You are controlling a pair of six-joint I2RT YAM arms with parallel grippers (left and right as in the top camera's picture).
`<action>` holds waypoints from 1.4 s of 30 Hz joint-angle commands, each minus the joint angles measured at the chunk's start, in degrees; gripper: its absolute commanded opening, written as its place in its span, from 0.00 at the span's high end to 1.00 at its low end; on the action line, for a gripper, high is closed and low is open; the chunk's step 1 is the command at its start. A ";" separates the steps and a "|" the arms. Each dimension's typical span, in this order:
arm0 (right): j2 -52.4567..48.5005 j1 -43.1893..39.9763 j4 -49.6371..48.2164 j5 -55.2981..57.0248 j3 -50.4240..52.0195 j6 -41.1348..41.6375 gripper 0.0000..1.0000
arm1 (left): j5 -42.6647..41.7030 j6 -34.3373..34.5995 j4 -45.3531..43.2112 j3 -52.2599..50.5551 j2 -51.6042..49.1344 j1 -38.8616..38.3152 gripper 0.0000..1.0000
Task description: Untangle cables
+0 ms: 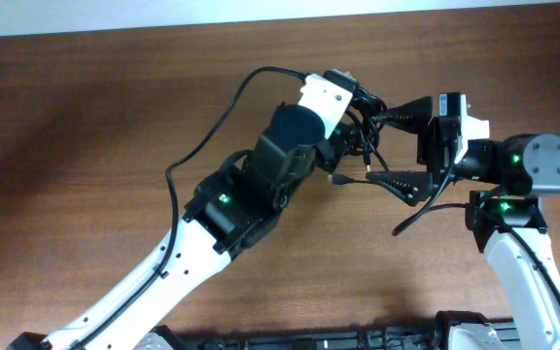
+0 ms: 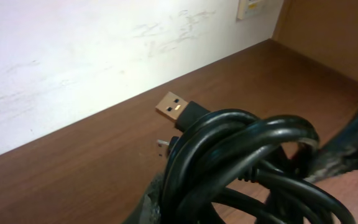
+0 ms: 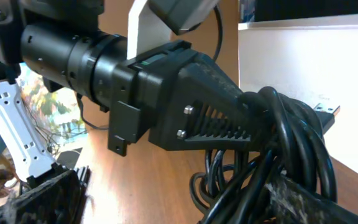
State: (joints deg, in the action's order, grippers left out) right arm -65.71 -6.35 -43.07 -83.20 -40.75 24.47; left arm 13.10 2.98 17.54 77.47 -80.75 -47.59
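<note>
The cables [image 3: 294, 146] form one tight black bundle of looped cords, pinched in the left gripper [image 3: 257, 121], whose jaws are closed narrowly on the thick of the knot; from that grip several loops hang down and out, and whether the lowest of them reach the surface cannot be told. A gold-faced USB plug [image 2: 173, 107] sticks out of the bundle just past the left gripper's tip, pointing away from it, with a smaller metal-tipped plug [image 2: 161, 146] just below. In the overhead view another short plug end [image 1: 337, 179] pokes out on the near side of the left gripper. The right gripper [image 1: 397, 146] faces the left gripper head-on, its jaws spread wide with one finger on either side of the bundle and closed on nothing; whether either finger touches the cords is unclear. The brown wooden table [image 1: 86, 117] lies beneath the left gripper, and a scuffed white wall [image 2: 73, 62] stands beyond it
</note>
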 commanded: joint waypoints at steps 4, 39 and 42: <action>-0.68 -0.07 0.70 3.08 -0.20 -0.24 0.06 | -4.39 -0.24 -1.68 0.57 0.46 -3.30 1.00; -7.30 -0.11 -0.66 -2.21 -0.20 0.00 0.87 | 0.87 -0.26 -1.46 0.59 1.27 -3.26 1.00; -7.30 -0.09 -2.84 -5.55 -0.20 0.02 0.88 | 3.41 -0.26 -1.97 0.59 1.27 -3.26 1.00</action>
State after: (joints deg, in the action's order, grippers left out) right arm -73.17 -6.74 -44.34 -82.52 -40.75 25.06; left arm 14.26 2.74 17.23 77.45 -81.01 -50.26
